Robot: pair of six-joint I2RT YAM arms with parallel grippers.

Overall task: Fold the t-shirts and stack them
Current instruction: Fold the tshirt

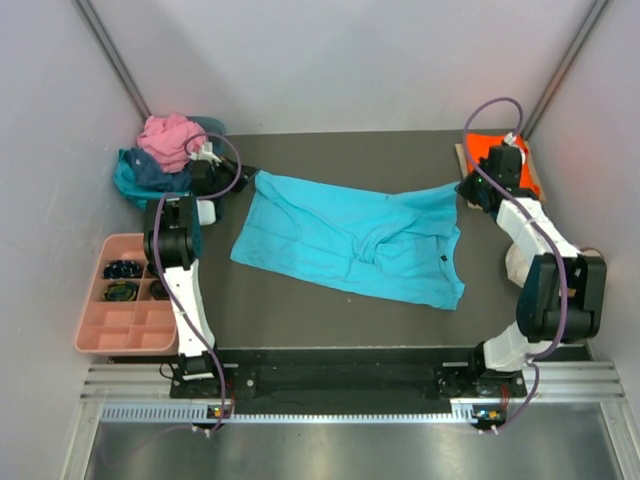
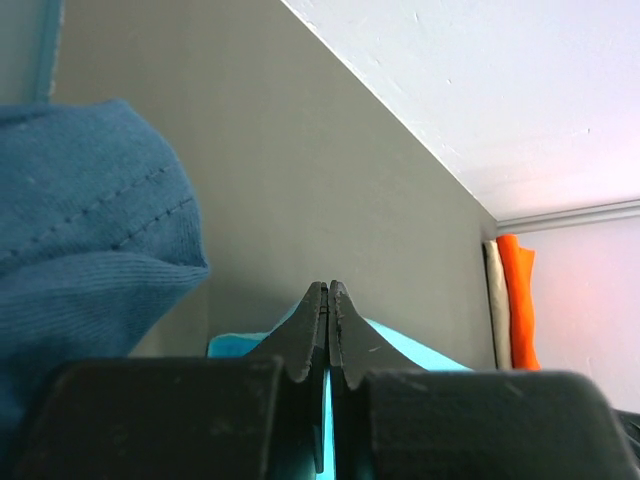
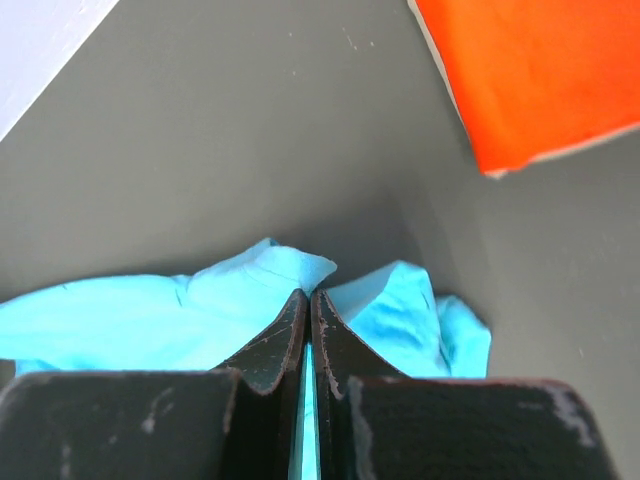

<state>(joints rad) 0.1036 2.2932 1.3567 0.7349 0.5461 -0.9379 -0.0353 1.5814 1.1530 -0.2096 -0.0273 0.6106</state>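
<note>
Pinching the far corners of the turquoise t-shirt (image 1: 350, 245), spread at centre, the left gripper (image 2: 328, 288) and right gripper (image 3: 308, 296) are each clamped on thin cloth; pulling unevenly could slip a corner free

The right arm (image 1: 527, 228) hides part of the orange t-shirt (image 1: 482, 148) behind it.

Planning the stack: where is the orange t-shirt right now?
In the top view, the orange t-shirt lies at the far right corner, just behind the right gripper.
</note>
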